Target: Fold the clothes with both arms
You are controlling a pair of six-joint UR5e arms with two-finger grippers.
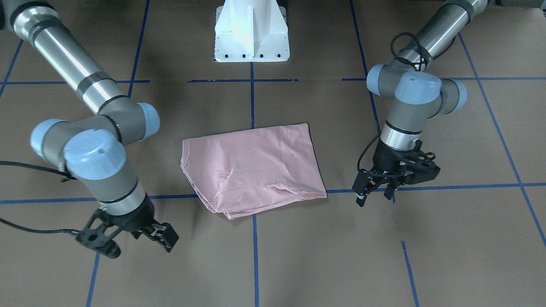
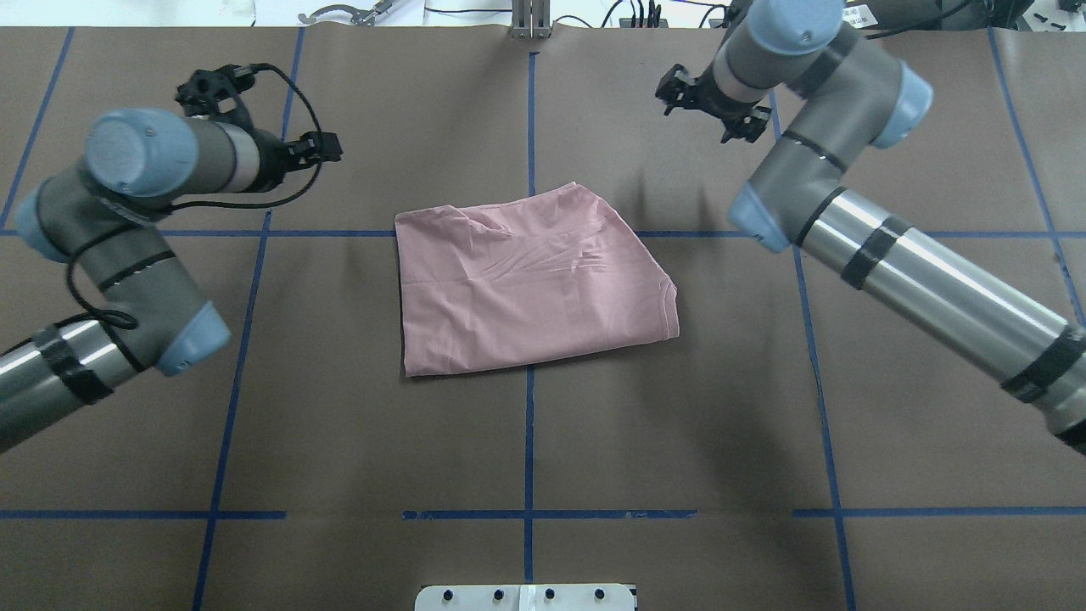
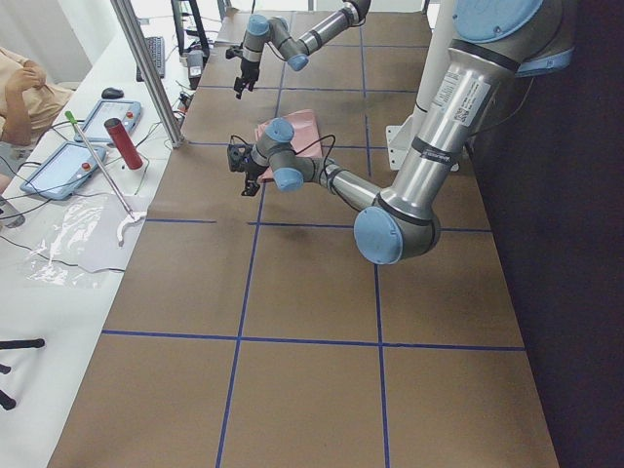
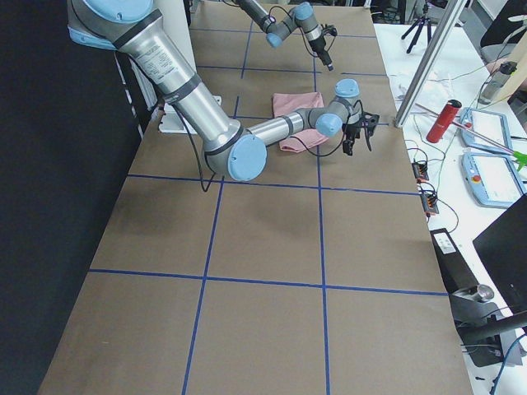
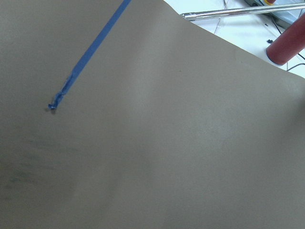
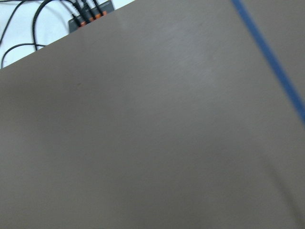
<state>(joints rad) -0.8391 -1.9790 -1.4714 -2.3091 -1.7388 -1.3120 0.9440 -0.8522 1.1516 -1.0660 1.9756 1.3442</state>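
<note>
The clothes are one pale pink T-shirt (image 1: 256, 166) (image 2: 526, 288), lying folded and plain side up in the middle of the brown table, with no print showing. My left gripper (image 1: 376, 192) (image 2: 318, 146) hangs open just above the table beside the shirt's side, holding nothing. My right gripper (image 1: 155, 234) (image 2: 679, 92) is off the shirt's other side, also open and empty. Neither gripper touches the shirt. Both wrist views show bare table, blue tape and a few things past the table's edge.
Blue tape lines (image 2: 528, 441) mark the table into a grid. The white pedestal base (image 1: 251, 38) stands at the robot's edge. Beyond the far edge are a metal post (image 3: 146, 68), a red cylinder (image 3: 124, 142), tablets and a seated person (image 3: 24, 97).
</note>
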